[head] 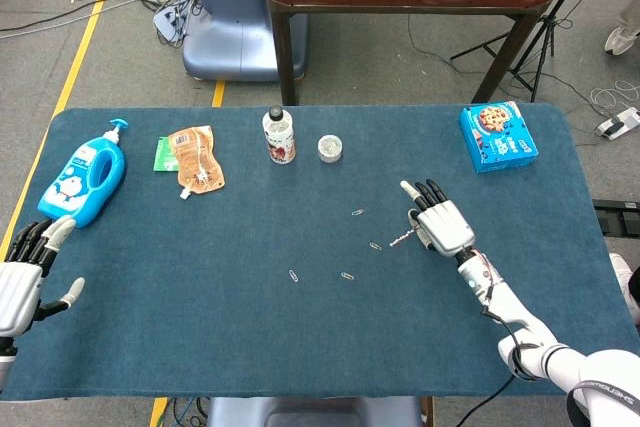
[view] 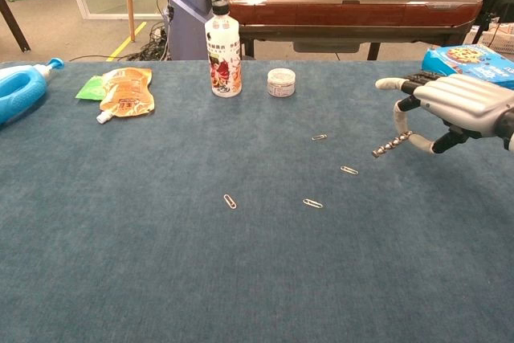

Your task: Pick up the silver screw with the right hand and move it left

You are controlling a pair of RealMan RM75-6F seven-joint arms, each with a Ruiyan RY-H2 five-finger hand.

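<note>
The silver screw (head: 400,240) (view: 390,145) is pinched between the thumb and a finger of my right hand (head: 438,225) (view: 450,106), lifted just above the blue table cloth at the right-centre. Its other fingers stretch out flat and point away from me. The screw's tip points left, toward a paper clip (head: 375,245) (view: 348,170). My left hand (head: 22,285) hovers at the table's near left corner with fingers spread and nothing in it; only the head view shows it.
Several paper clips (view: 312,203) lie scattered mid-table. A small bottle (head: 279,135) and a round tin (head: 330,148) stand at the back. An orange pouch (head: 194,156), a blue dispenser bottle (head: 83,176) and a blue cookie box (head: 498,135) lie toward the edges.
</note>
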